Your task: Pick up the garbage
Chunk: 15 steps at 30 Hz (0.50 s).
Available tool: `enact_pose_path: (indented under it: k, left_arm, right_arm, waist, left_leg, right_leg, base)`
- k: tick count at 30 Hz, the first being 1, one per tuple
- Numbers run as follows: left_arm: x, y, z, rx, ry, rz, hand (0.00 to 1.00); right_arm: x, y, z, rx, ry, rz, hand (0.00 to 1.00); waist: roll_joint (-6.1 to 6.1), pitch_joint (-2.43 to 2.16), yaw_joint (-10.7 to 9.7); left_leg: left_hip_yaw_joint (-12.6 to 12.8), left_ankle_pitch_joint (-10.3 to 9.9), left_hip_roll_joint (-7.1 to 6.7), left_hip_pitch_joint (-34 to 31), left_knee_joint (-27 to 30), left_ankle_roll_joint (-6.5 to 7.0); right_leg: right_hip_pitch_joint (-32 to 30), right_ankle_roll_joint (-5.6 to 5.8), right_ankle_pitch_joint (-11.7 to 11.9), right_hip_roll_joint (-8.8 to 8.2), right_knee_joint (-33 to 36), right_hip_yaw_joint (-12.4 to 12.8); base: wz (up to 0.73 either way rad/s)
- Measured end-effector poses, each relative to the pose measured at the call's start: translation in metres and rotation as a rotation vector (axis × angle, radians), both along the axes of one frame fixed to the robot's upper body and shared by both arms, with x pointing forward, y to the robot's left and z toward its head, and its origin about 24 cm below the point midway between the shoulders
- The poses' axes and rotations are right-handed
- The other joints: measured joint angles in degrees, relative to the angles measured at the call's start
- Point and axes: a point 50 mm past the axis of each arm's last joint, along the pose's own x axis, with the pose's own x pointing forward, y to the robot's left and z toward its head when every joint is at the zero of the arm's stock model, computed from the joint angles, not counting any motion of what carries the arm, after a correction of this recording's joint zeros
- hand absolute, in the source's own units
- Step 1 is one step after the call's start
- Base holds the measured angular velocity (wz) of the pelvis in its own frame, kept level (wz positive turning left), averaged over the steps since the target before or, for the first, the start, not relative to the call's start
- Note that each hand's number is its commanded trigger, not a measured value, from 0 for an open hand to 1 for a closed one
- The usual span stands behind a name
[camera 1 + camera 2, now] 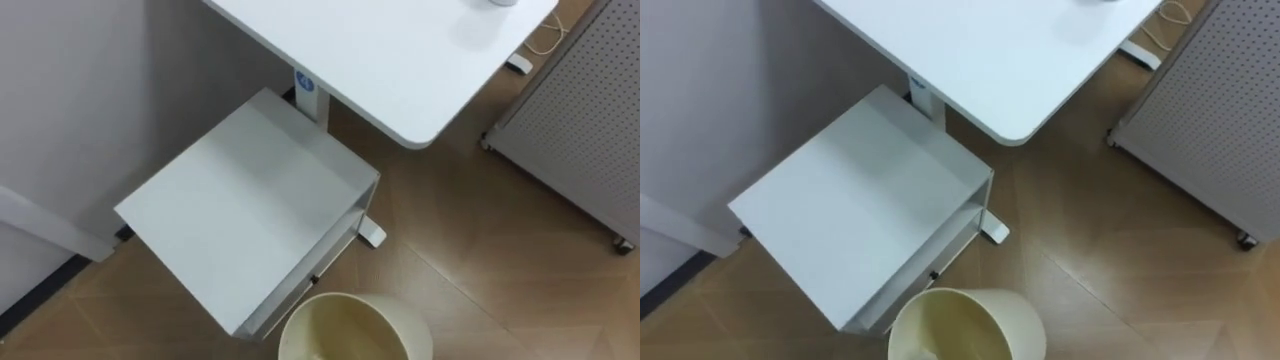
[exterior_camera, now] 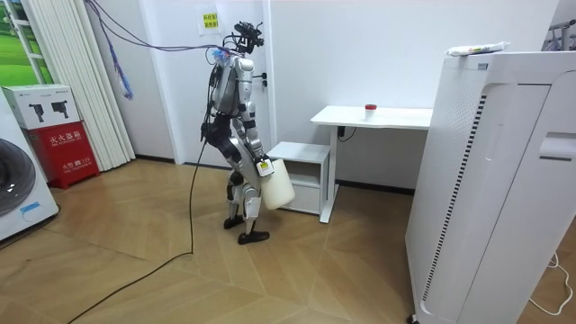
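1. Room view: robot is standing on the wood floor (image 2: 135, 261), facing the desk (image 2: 396, 115), just short of the low white cabinet (image 2: 301, 151) that is sitting beside the desk leg.
2. It is carrying a cream bin (image 2: 277, 185) low in front of its legs, mouth tipped up toward its body.
3. Right hand (image 2: 262, 167) is resting at the bin's upper rim. I cannot tell from here what sort of hold it is taking.
4. A small red thing (image 2: 369, 109) is sitting on the desk near the wall edge, well apart from the bin. It is too small to identify.
5. Eye views: the head is looking down on the cabinet top and the desk's rounded corner. The bin's open mouth is showing at the bottom edge, just beside the cabinet's front corner.
6. A perforated panel (image 1: 580, 110) on castors is standing on the floor to the robot's right of the desk.
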Motion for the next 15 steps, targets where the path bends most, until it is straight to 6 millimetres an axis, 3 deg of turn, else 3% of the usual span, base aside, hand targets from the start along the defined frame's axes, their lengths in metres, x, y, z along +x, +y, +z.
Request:
enact_pose_path:
  k: [7, 15]
  left_arm:
    - [-0.001, -0.006, 0.001, 0.002, 0.000, -0.060, 0.00]
    - [0.016, -0.012, 0.011, -0.003, -0.044, -0.097, 0.00]
  right_arm:
    - [0.003, -0.004, 0.002, -0.025, -0.010, 0.031, 1.00]
    - [0.009, -0.007, 0.005, -0.044, -0.018, 0.069, 1.00]
  waist:
    - [0.62, 0.10, 0.52]
    - [1.66, 0.70, -0.31]
  left_leg:
    - [-0.01, 0.55, -0.32, -0.01, -1.67, -0.22]
    - [0.18, 0.89, -0.94, 0.00, -2.30, -0.14]
  right_leg:
    - [-0.30, -0.01, 0.01, -0.01, -0.56, 0.10]
    - [-0.89, 0.16, -0.10, -0.55, -0.30, 0.27]
  base:
    - [0.00]
    - [0.01]
